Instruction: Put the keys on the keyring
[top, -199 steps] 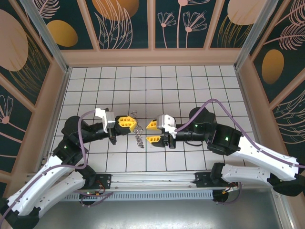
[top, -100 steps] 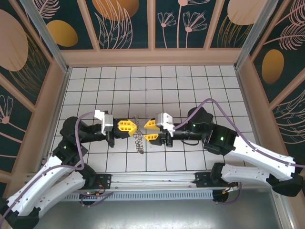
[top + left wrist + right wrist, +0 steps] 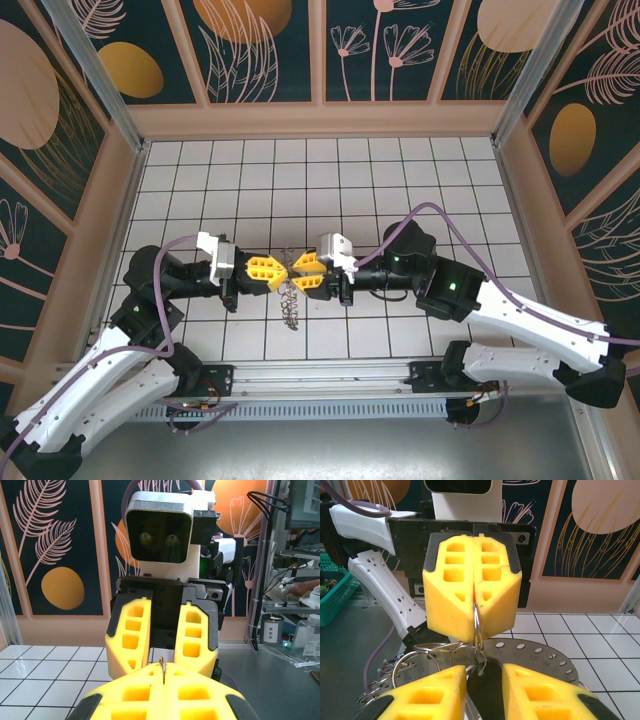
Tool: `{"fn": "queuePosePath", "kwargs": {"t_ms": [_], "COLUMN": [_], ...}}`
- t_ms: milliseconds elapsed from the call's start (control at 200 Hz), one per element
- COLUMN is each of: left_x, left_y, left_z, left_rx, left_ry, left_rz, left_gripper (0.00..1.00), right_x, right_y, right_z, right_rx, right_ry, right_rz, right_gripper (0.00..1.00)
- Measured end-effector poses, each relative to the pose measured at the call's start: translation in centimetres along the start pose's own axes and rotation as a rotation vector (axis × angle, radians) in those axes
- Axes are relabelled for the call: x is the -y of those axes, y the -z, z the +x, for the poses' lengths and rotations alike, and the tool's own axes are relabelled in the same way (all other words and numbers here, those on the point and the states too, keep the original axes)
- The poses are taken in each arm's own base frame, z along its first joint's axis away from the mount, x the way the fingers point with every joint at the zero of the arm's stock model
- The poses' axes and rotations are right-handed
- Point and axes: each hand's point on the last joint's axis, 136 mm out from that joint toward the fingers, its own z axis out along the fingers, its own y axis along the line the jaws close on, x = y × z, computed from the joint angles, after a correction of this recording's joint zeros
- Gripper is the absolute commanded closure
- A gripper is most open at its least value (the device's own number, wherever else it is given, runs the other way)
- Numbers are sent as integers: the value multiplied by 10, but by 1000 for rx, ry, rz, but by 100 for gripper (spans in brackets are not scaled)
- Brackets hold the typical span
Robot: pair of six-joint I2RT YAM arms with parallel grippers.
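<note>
Keyring (image 3: 540, 655) pinched by left gripper (image 3: 475, 617), right gripper (image 3: 484, 680) parted, walls (image 3: 320, 118) far off

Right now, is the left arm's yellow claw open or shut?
Shut: the left gripper has its fingers touching, pinching a thin wire loop.

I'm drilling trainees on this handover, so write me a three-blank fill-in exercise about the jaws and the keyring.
The jaws of the left gripper are ___ on a wire loop of the keyring. The jaws of the right gripper stand ___. The tiled floor under both is ___.
Missing words: shut; open; white.
</note>
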Motion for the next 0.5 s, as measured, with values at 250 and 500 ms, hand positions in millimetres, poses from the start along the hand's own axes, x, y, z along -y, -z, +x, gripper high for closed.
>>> {"fn": "queuePosePath", "kwargs": {"t_ms": [250, 500], "left_x": [2, 4], "left_y": [-1, -1], "left_z": [0, -2], "left_rx": [1, 7], "left_ry": [9, 11], "left_rz": [15, 34], "left_gripper": [100, 100], "right_x": [-2, -5], "right_y": [-5, -9], "right_z": [-2, -4], "right_rx": [14, 31], "right_ry": [3, 9], "right_rz": [-22, -54], "right_gripper": [86, 94]}}
